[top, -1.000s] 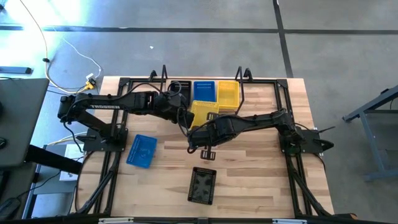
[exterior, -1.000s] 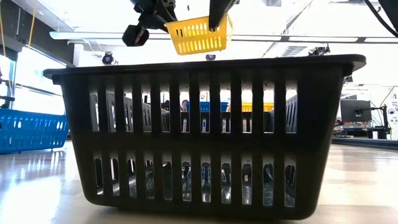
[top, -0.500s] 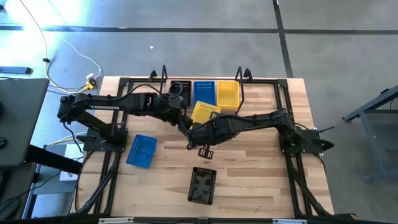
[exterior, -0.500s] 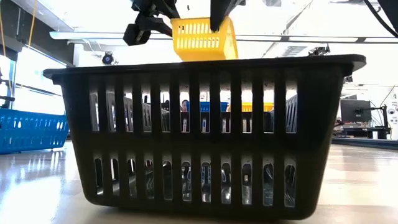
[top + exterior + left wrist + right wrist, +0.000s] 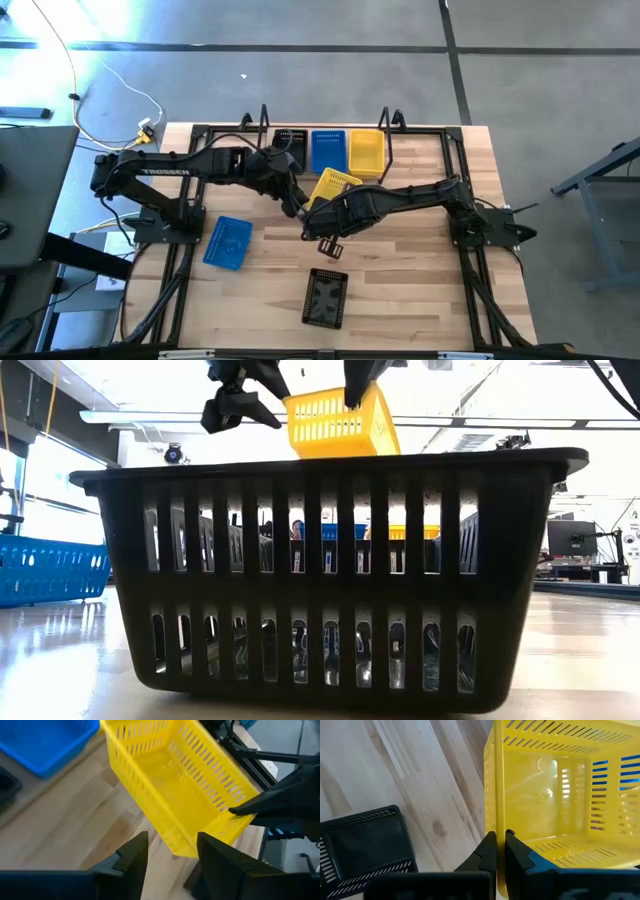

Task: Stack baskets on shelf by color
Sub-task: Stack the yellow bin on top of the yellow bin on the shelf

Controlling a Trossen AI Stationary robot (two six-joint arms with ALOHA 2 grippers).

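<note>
A yellow basket (image 5: 331,187) hangs tilted above the table's middle, with my right gripper (image 5: 496,840) shut on it; the low view shows the same yellow basket (image 5: 340,425) high above the table. My left gripper (image 5: 170,842) stands open just left of it, touching nothing. On the shelf (image 5: 392,120) at the far edge sit a black basket (image 5: 290,145), a blue basket (image 5: 328,150) and another yellow one (image 5: 366,150), side by side. A second blue basket (image 5: 228,242) and a second black basket (image 5: 326,298) rest on their bottoms on the table. My right gripper pinches the yellow basket's side wall at its rim (image 5: 492,820), close to a corner, with one finger inside the basket and one outside. The fingers come slanting down from the table's right. The basket is lifted clear and tilted, its opening still upward.
Black frame rails (image 5: 175,275) run along the table's left and right sides. The near black basket (image 5: 330,580) fills the front of the low view. Bare wood lies between the two loose baskets and to their right.
My left gripper has opened, let go of the yellow basket and drawn back a little toward the table's left. The basket, still held by my right gripper, has turned about and tipped, and has come slightly toward the near edge, away from the shelf.
</note>
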